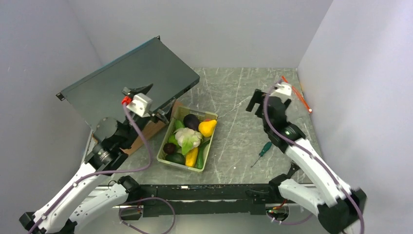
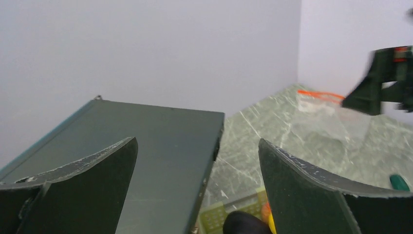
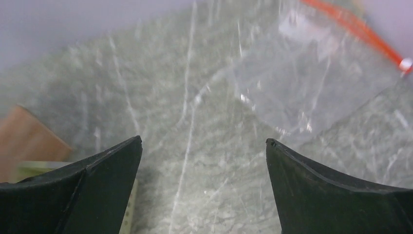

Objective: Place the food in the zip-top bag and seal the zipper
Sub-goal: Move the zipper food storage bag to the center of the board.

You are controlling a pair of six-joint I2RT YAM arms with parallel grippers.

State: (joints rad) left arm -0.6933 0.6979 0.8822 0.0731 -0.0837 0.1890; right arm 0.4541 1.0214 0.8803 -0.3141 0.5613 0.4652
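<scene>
The food (image 1: 191, 137) is a heap of toy fruits and vegetables in a pale green tray (image 1: 210, 146): yellow, green, white and dark purple pieces. A dark piece (image 2: 243, 223) shows just below my left gripper (image 2: 196, 141), which is open and empty, hovering by the tray's far left corner (image 1: 153, 101). The zip-top bag (image 3: 311, 83) lies flat and empty at the back right, its orange-red zipper (image 3: 360, 29) along the far edge (image 1: 297, 95). My right gripper (image 3: 203, 140) hangs open above the table short of the bag (image 1: 269, 98), holding nothing.
A large dark panel (image 1: 131, 83) lies tilted at the back left, over a brown cardboard piece (image 1: 146, 131). A green-handled screwdriver (image 1: 263, 150) lies on the marbled table between the tray and the right arm. Grey walls close in on three sides.
</scene>
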